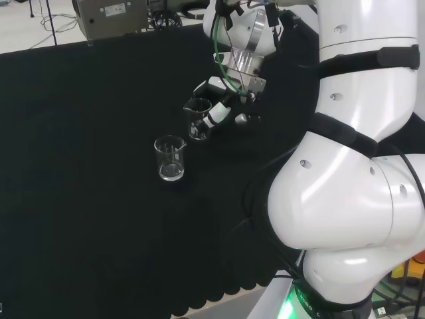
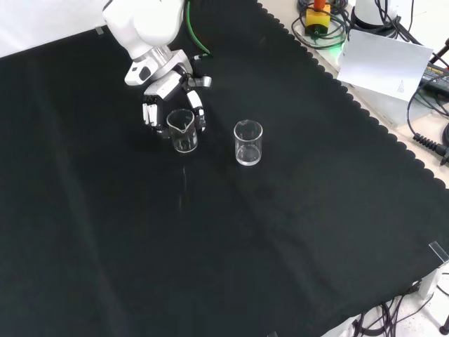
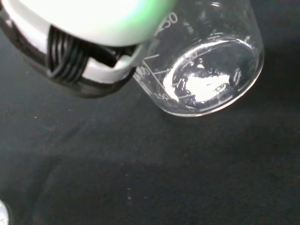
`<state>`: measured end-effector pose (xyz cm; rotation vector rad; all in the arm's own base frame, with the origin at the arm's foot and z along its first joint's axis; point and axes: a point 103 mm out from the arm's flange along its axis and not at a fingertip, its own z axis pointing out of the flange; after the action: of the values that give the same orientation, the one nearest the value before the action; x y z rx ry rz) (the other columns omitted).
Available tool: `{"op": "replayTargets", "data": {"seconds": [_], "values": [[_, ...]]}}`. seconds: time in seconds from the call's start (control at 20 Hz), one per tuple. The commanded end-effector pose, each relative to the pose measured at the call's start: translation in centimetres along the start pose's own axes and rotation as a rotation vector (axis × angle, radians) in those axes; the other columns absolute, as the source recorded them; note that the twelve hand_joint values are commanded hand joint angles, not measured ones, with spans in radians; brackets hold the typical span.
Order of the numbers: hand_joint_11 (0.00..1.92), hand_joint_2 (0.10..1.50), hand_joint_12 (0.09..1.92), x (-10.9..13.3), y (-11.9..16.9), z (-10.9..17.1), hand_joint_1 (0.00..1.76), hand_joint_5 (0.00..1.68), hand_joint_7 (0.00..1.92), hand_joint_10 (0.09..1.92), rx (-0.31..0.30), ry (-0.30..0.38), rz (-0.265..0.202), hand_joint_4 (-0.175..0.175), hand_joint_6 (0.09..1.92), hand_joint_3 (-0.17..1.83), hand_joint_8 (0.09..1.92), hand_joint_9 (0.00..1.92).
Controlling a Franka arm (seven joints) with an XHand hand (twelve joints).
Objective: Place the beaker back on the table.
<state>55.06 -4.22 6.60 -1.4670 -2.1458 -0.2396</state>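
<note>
A clear glass beaker (image 2: 183,132) with a spout stands upright in the hand (image 2: 163,90), whose fingers curl round its sides from behind. In the head view the same beaker (image 1: 198,119) sits just left of the hand (image 1: 221,110), low over the black cloth. I cannot tell whether its base touches the cloth. Close up, the wrist view shows the beaker's round base (image 3: 206,79) with printed marks on its wall, beside a white and black finger (image 3: 89,61).
A second clear beaker (image 2: 248,142) stands alone on the cloth to the right in the front view, and nearer and to the left (image 1: 170,158) in the head view. The arm's white links (image 1: 358,166) rise at the head view's right.
</note>
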Motion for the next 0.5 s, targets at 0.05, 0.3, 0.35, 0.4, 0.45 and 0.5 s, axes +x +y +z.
{"op": "replayTargets", "data": {"seconds": [0.05, 0.3, 0.35, 0.4, 0.45, 0.5], "values": [[0.73, 0.54, 1.18, 0.39, 0.03, -0.4, 1.14, 0.64, 0.82, 0.59, -0.013, -0.01, -0.011, -0.092, 0.95, 0.79, 0.89, 1.02], [0.49, 0.5, 1.33, 1.21, 0.0, -0.93, 1.03, 0.35, 0.58, 0.68, -0.029, -0.011, -0.037, -0.117, 0.7, 0.71, 0.88, 0.76], [0.47, 0.5, 1.34, 1.28, 0.02, -1.01, 1.0, 0.33, 0.55, 0.7, -0.021, -0.006, -0.04, -0.119, 0.67, 0.69, 0.88, 0.73], [0.44, 0.5, 1.35, 1.26, 0.05, -1.04, 0.97, 0.32, 0.52, 0.72, -0.006, 0.003, -0.038, -0.121, 0.64, 0.67, 0.89, 0.7], [0.42, 0.5, 1.36, 1.26, 0.08, -1.01, 0.94, 0.31, 0.49, 0.73, 0.01, 0.008, -0.034, -0.123, 0.59, 0.63, 0.89, 0.67], [0.4, 0.51, 1.36, 1.33, 0.08, -0.99, 0.91, 0.3, 0.46, 0.75, 0.02, 0.006, -0.029, -0.125, 0.55, 0.6, 0.9, 0.65]]}}
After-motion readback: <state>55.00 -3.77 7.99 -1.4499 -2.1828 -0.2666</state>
